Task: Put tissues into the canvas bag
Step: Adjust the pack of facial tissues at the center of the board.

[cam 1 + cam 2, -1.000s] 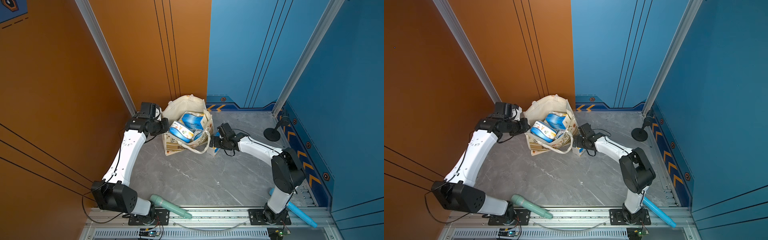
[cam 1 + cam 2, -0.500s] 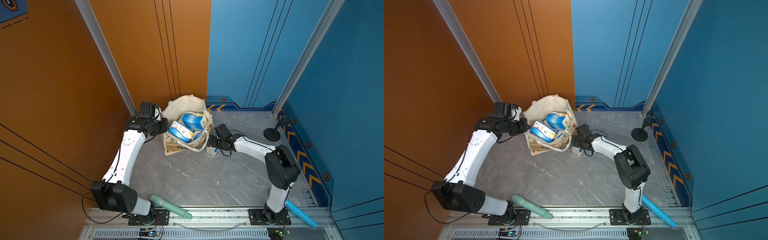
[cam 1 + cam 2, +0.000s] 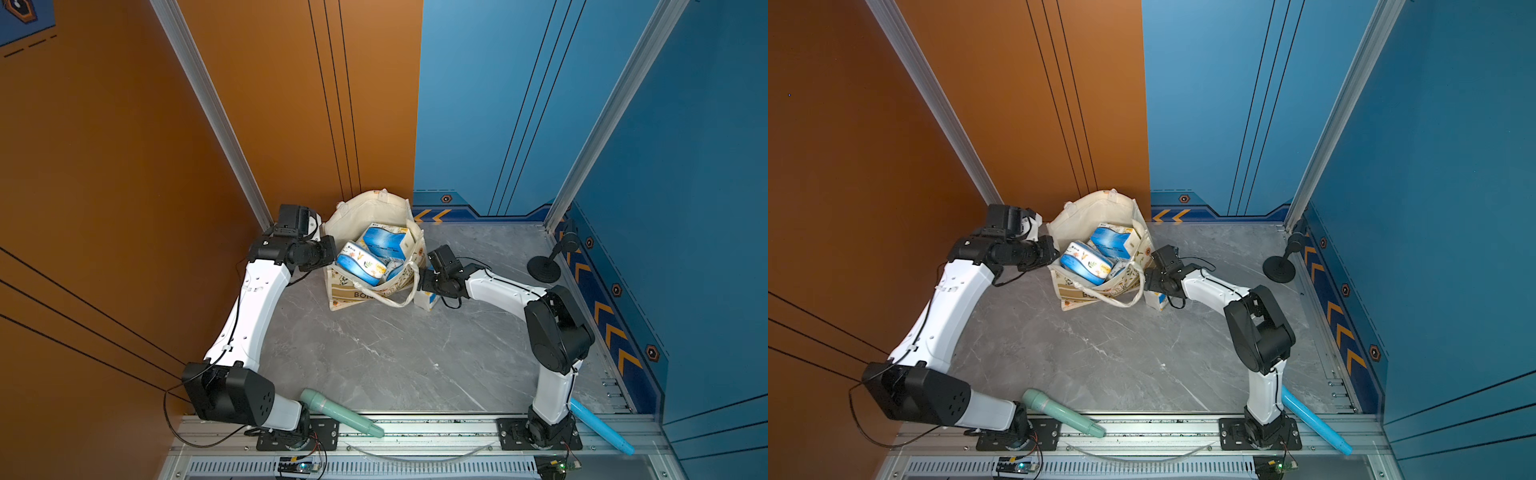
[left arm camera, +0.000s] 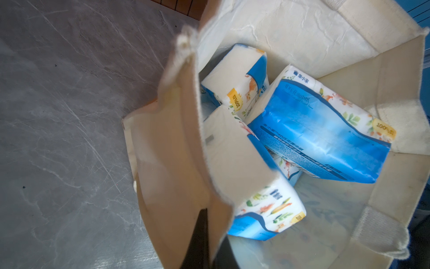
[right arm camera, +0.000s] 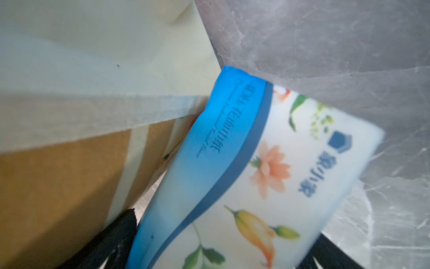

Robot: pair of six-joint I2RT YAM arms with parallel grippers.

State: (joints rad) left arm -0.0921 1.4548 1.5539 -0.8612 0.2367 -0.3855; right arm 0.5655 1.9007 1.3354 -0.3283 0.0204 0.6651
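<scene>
Nearest to me, by the arm bases, lie a teal cylinder and a light-blue cylinder; they are not part of the job, so I leave them. The middle of the table is bare. Further in, the right gripper is low at the only pack that I see outside the bag. This pack stands on the table against the bag's right side. In the right wrist view the dark fingers stand wide on both sides of the pack, and I see no squeeze on the wrapper, so I judge it is not gripped yet. The step in hand is therefore the pick of this pack. The next move, I think, asks to close gently on the soft wrapper and lift clear of the handle hanging just beside. After that comes the carry over the rim and the release. The left gripper is closed on the bag's left rim and holds the mouth open. Inside, the left wrist view shows at least three packs leaning on each other, with room on top. I think the job is near its end.
</scene>
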